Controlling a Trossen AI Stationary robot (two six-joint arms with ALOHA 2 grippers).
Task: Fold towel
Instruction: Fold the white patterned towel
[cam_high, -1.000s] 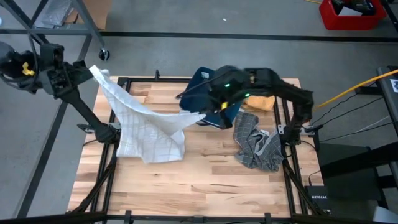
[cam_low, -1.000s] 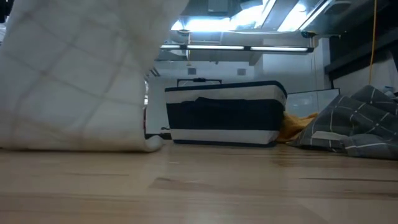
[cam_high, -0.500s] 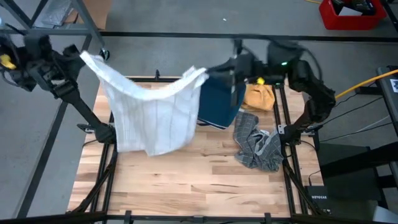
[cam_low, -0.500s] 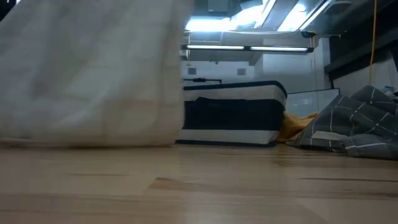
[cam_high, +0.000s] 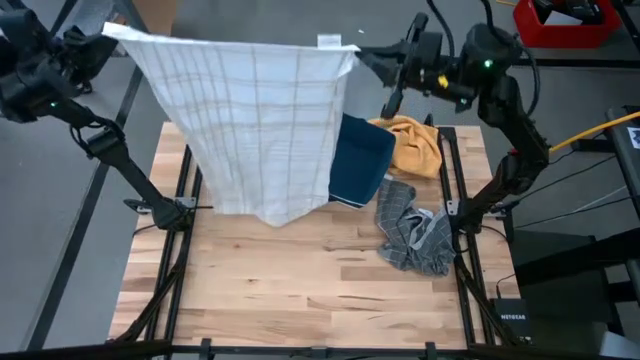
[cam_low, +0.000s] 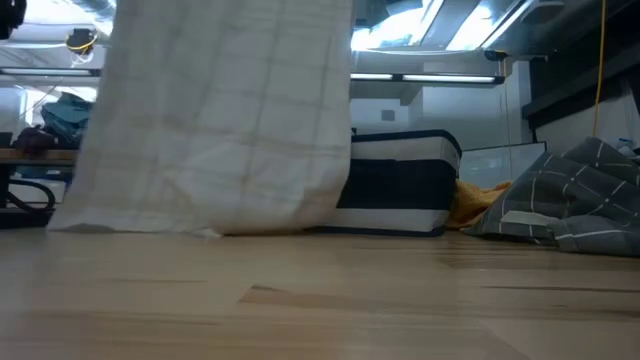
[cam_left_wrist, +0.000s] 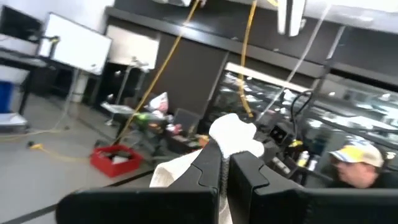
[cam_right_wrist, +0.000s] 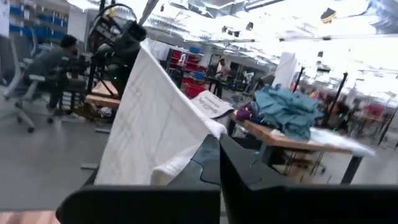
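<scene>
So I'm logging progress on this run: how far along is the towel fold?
Early. Done: the white checked towel is picked up and spread, the left gripper and right gripper each shut on a top corner; its lower edge reaches the table. In hand: holding it stretched out. Left: laying it flat and making every fold. The grey towel, blue cloth and yellow cloth lie untouched.

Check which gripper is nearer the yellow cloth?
Right. The right gripper holds a towel corner high up, back and left of the yellow cloth; the left gripper holds the far corner, off the table's left.
</scene>
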